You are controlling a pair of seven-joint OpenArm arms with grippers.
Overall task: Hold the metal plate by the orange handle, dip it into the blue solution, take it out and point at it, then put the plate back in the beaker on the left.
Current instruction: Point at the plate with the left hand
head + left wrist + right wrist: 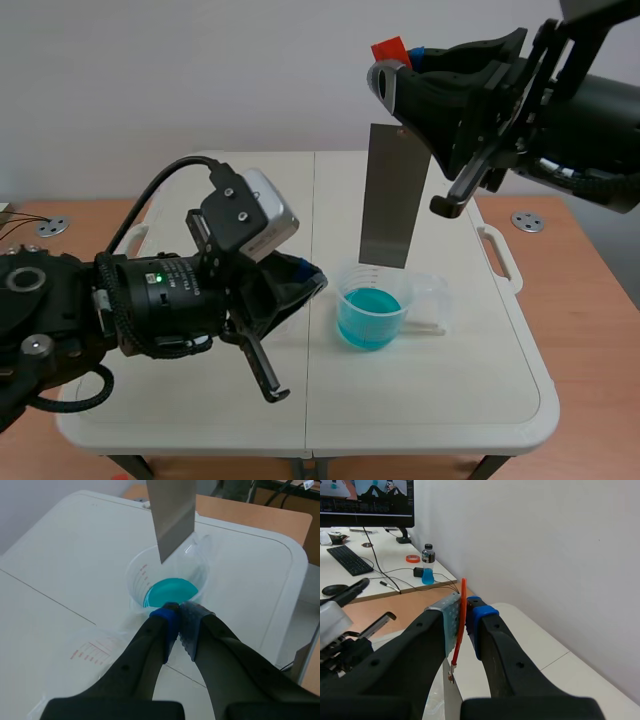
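I saw the right end effector (402, 58) clamped on the orange handle (389, 48), metal plate (390, 195) hanging vertical directly below it, lower edge just over the blue solution (368, 312), while the left end effector (179, 614) sat pinched shut and empty just beside that beaker (142, 577).

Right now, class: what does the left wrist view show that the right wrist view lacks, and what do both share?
Left wrist only: the blue solution in the beaker, and the shut left pincer. Right wrist only: the right pincer shut on the orange handle, and a keyboard. Both: the metal plate and the white table.
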